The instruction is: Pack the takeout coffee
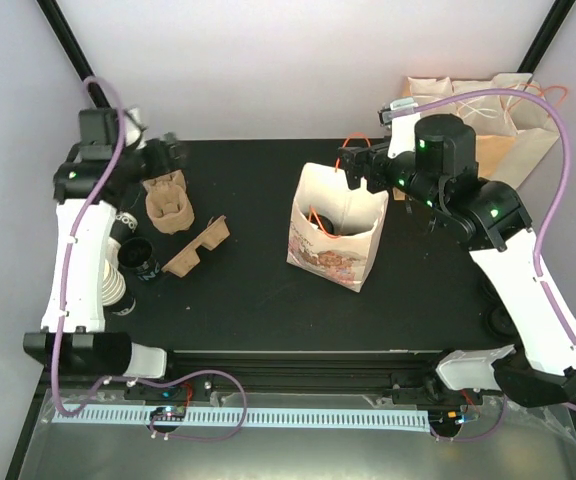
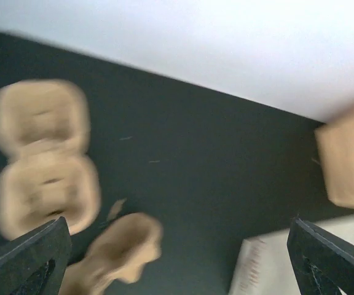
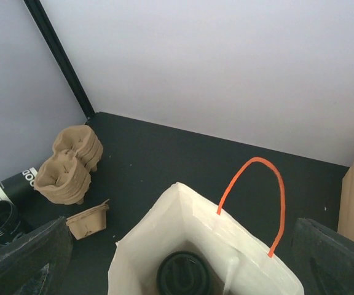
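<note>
From above, one white paper bag [image 1: 363,235] stood open near the middle of the black table [image 1: 248,300]. One dark round shape, the takeout coffee [image 1: 326,224], showed inside its mouth. The right tool [image 1: 353,165] hung at the bag's far rim and the left tool [image 1: 173,150] at the table's far left. Just beside the left tool stood one stack of pulp cup carriers [image 1: 168,205], with one loose carrier [image 1: 198,248] lying nearer. One open black cup [image 1: 140,255] sat next to one stack of white cups [image 1: 118,285]. Brown paper bags [image 1: 488,125] leaned at the far right; I could not count them.

The left wrist view was blurred. The left tool [image 2: 177,246] was spread wide, one finger in each lower corner, with nothing between them. Two tan carrier shapes and a corner of the white bag [image 2: 269,270] showed below.

In the right wrist view the right tool [image 3: 180,230] also stood wide and empty over the white bag [image 3: 146,246]. One orange handle [image 3: 257,196] arched up from the bag. One takeout coffee [image 3: 183,273], black lid upward, sat at the bag's bottom. The carrier stack [image 3: 69,166] and the loose carrier [image 3: 88,221] lay to the left.
</note>
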`<state>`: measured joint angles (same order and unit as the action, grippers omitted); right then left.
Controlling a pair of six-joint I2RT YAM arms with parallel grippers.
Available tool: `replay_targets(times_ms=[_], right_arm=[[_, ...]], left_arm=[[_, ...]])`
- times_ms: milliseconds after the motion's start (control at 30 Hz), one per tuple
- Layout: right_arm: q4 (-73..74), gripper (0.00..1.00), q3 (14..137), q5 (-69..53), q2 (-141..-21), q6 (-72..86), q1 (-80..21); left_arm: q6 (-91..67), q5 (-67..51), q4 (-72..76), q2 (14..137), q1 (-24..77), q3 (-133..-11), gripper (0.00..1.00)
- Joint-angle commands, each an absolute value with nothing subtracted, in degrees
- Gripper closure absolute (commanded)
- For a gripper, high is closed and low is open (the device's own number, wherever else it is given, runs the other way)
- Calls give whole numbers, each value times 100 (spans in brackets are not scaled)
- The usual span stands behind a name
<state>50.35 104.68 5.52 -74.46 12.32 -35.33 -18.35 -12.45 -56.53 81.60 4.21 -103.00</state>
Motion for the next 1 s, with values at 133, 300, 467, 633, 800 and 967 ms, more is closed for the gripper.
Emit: replay_targets(times_ms=[133, 300, 467, 633, 800, 967], right_arm=[[5143, 0, 10672, 462, -7653, 1189, -3540], [5255, 0, 10699, 408, -7759, 1204, -3516], [5468, 0, 10871, 319, -7985, 1210, -3481], [5691, 0, 11139, 164, -8284, 1247, -3480], [6070, 0, 11707, 26, -8721, 1303, -3480], [6162, 0, 11949, -139, -8958, 1348, -3480]], left_arm=[[-3144, -1025, -4321, 7063, -1595, -7645, 1], [-3154, -125, -4880, 7515, -2170, -7543, 1], [-3345, -1268, -4587, 7937, -3112, -7210, 1], [-3435, -1600, -3791, 7816, -3610, -6660, 7], [-3144, -888, -4374, 8259, -3789, -6916, 17], [-3096, -1251, -4182, 8520, -3851, -6904, 25]])
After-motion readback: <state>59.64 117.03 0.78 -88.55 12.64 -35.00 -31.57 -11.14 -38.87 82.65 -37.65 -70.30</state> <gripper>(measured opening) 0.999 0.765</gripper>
